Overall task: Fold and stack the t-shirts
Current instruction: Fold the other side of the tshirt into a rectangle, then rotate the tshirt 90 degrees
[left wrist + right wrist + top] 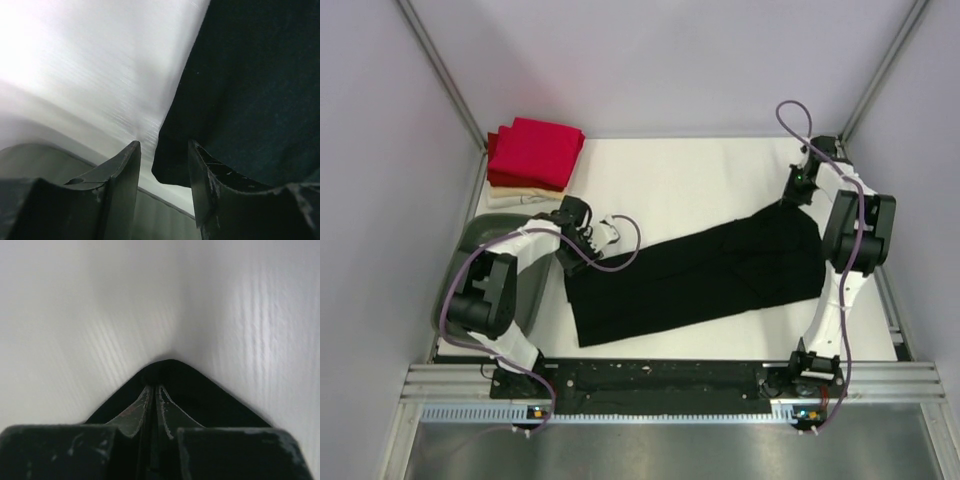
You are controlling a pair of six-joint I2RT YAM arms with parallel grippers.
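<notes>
A plain black t-shirt (705, 270) lies spread in a long slanted band across the white table. My left gripper (578, 255) is at its far-left corner. In the left wrist view the left gripper (164, 146) is open, with the corner of the black cloth (240, 90) just beyond the gap between the jaws. My right gripper (798, 195) is at the shirt's far-right corner. In the right wrist view the right gripper (154, 388) is shut on a peak of the black cloth (172, 371). Folded red shirts (533, 150) lie on a cream one (515, 197) at the far left.
A grey oval tub (470, 255) stands at the left edge, under the left arm. Pale enclosure walls stand on both sides and at the back. A metal rail (660, 380) runs along the near edge.
</notes>
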